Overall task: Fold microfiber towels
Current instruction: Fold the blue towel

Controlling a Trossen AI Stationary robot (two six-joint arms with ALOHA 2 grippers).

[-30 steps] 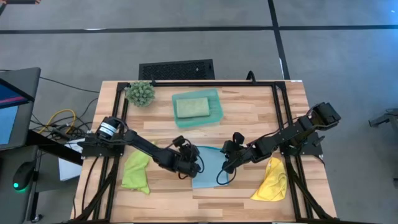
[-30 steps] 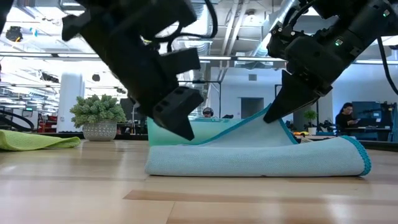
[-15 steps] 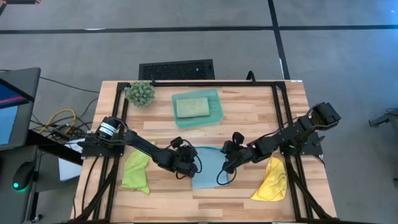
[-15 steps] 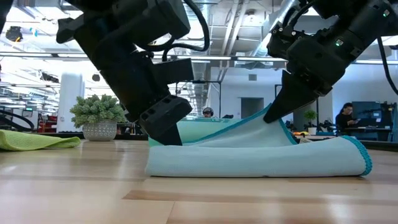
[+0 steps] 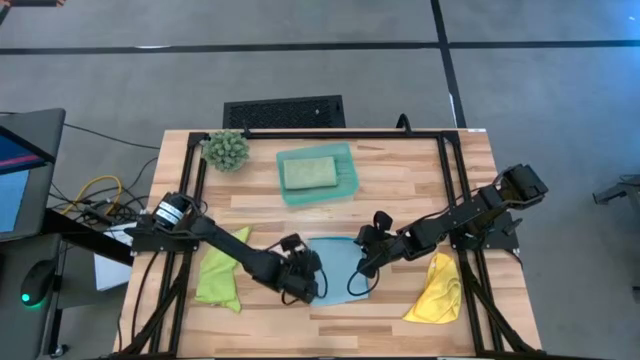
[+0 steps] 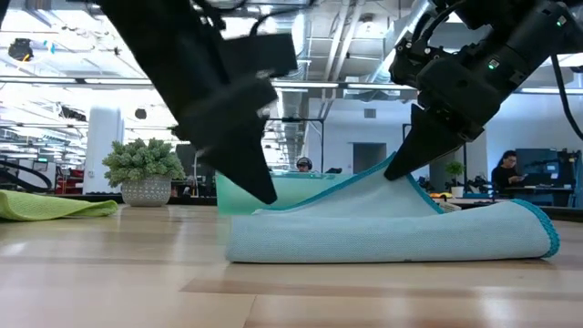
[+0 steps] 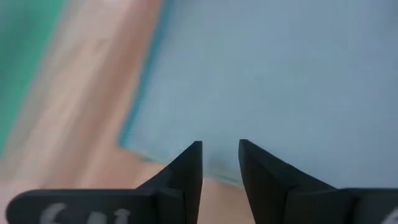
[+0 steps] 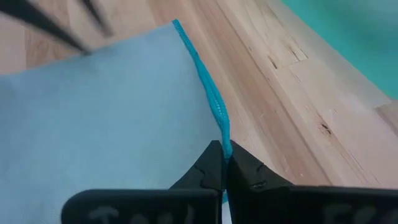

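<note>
The light blue towel (image 5: 340, 268) lies folded near the table's middle, its fold (image 6: 547, 232) toward the near edge. My right gripper (image 5: 361, 264) is shut on the upper layer's stitched edge. My left gripper (image 5: 305, 285) stands open, slanting down over the towel's left near edge (image 7: 186, 158), with its tips (image 6: 264, 195) at the upper layer's left end. A lime towel (image 5: 218, 278) lies crumpled at the left and a yellow one (image 5: 436, 290) at the right. A pale sage towel (image 5: 308, 172) lies folded in the teal tray (image 5: 345, 185). My left gripper's fingertips (image 7: 194, 152) stand at the towel's edge with a gap between them; I cannot tell whether they touch the cloth. My right gripper pinches the darker blue stitched edge (image 8: 219, 127) of the upper layer between its two fingertips (image 8: 208, 163), slanting down from the table's right. That edge is raised (image 6: 393, 173) and the cloth slopes from it down to the rest of the towel on the table.
A spiky green plant ball (image 5: 227, 150) stands at the far left corner, the teal tray at the far middle. Black frame rails (image 5: 445, 170) run along the table's left, far and right sides. A person (image 6: 504, 175) shows in the room beyond.
My left gripper has gone toward the table's near edge, rolling, its tips now at the upper layer's left end. The towel has slid a little to the right on the table, and its fold has bulged outward.
</note>
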